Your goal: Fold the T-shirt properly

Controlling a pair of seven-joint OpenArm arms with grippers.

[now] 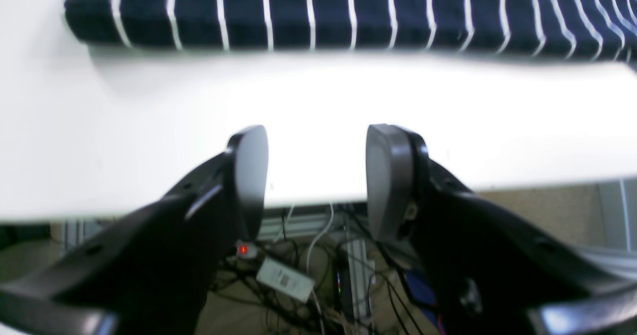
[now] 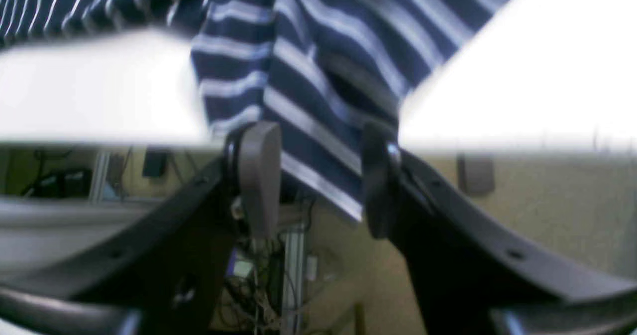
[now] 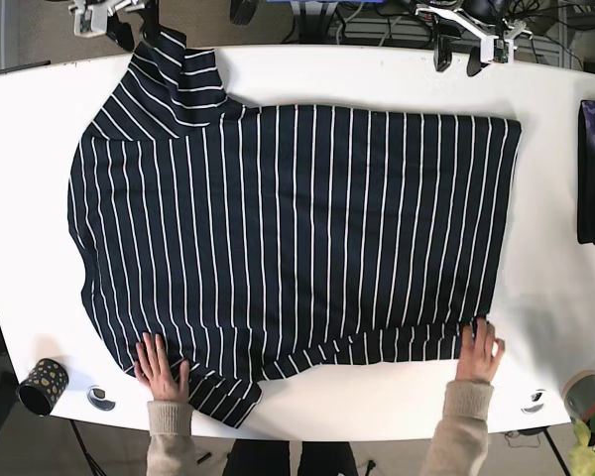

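Sleeve fabric of the navy white-striped cotton T-shirt (image 2: 318,106) between the spread pads of the right gripper (image 2: 318,175), no visible pinch, draping past the white table (image 2: 522,76) edge. Left gripper (image 1: 317,175) equally agape, holding nothing, straight hem just ahead across bare tabletop. Farther out, seen only overhead: shirt spread flat, long axis across the table, two human hands (image 3: 160,365) pressing the opposite edge.

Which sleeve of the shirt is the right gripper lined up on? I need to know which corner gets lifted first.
The sleeve at the table's far edge, by the robot, lies between the open right gripper; a person's hand presses the other.
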